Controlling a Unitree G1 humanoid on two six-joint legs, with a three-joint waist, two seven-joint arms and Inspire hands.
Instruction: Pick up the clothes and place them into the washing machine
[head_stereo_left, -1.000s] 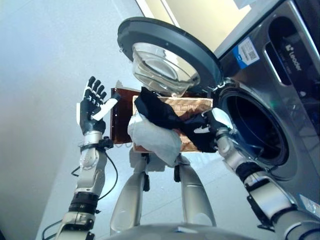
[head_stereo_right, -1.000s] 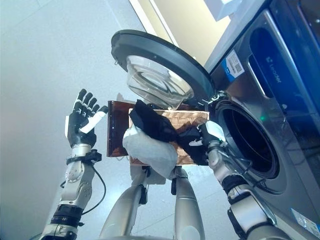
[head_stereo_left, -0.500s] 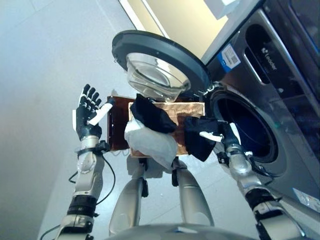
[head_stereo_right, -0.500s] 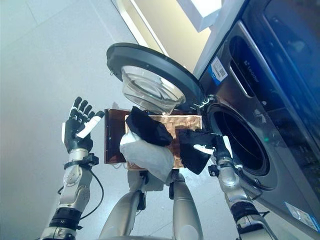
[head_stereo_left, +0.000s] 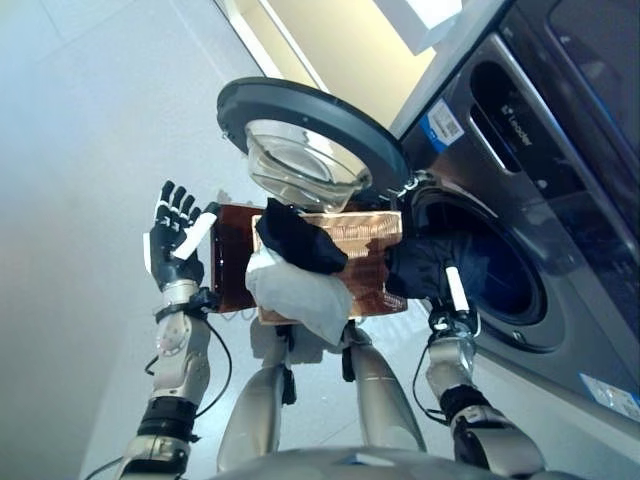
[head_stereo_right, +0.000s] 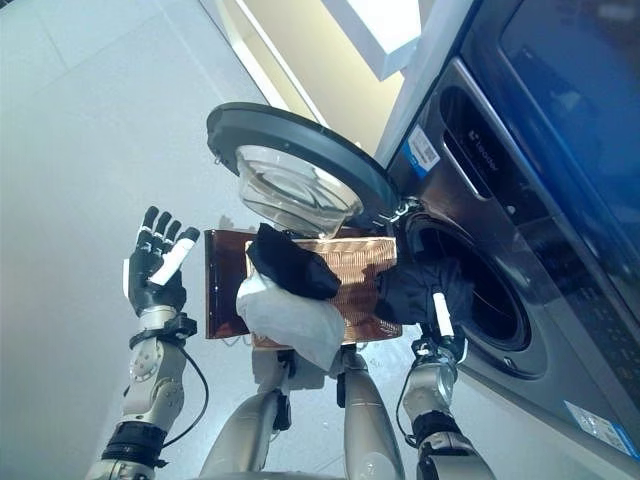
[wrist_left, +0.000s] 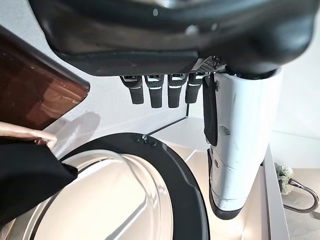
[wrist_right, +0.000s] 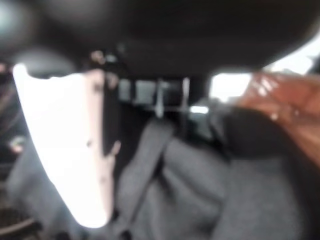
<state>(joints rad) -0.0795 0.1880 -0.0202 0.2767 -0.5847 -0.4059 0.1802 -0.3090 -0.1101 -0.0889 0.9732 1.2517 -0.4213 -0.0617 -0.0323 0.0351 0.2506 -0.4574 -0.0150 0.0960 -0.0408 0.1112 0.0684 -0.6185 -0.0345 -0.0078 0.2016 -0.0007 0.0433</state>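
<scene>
While the right hand (head_stereo_left: 452, 292) pushes a dark garment (head_stereo_left: 425, 262) up to the mouth of the washing machine (head_stereo_left: 520, 210), right of centre in the left eye view, the load is only partly in: the cloth bunches at the rim of the drum opening (head_stereo_left: 505, 275) and, as I judge it, has yet to drop inside. The hand's fingers look curled into the fabric, grasping it, with the white-covered thumb lying along the cloth. Two pieces are left, a black garment (head_stereo_left: 298, 238) and a pale grey one (head_stereo_left: 296, 288), both draped over the edge of a brown basket (head_stereo_left: 362, 240) at the middle of the frame. So roughly one item is nearly delivered and two wait. The left hand (head_stereo_left: 173, 235), at centre left, is raised with fingers spread and released, holding nothing. The round door (head_stereo_left: 300, 125) stands swung wide above the basket. The floor (head_stereo_left: 80, 150) is pale and glossy; a cream wall (head_stereo_left: 340, 40) shows at the upper middle.
</scene>
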